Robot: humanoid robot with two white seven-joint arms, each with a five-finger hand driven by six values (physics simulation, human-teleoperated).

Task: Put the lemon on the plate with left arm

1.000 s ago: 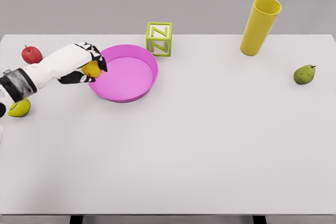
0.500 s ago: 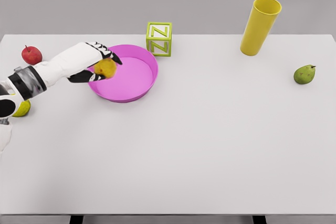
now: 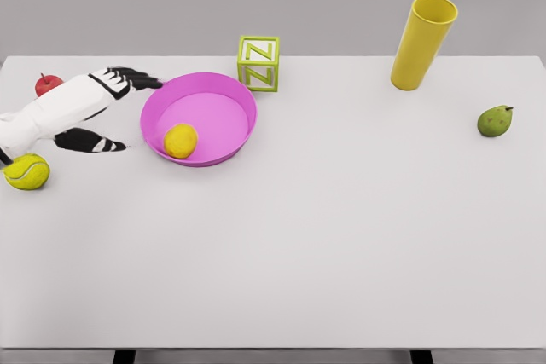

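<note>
The yellow lemon [image 3: 180, 141] lies inside the pink plate [image 3: 223, 96], near its front left wall. My left hand [image 3: 111, 108] is just left of the plate, fingers spread and holding nothing. Its thumb points toward the table below, and its upper fingers reach toward the plate's rim. The right arm does not show.
A red apple [image 3: 46, 83] sits behind my left forearm, and a yellow-green tennis ball [image 3: 26, 171] lies in front of it. A green letter block [image 3: 258, 63] stands behind the plate. A tall yellow cup [image 3: 422, 42] and a green pear [image 3: 494, 121] are at the right.
My left hand carried the lemon over the plate, let it go, and drew back to the left. The lemon now rests in the plate.
</note>
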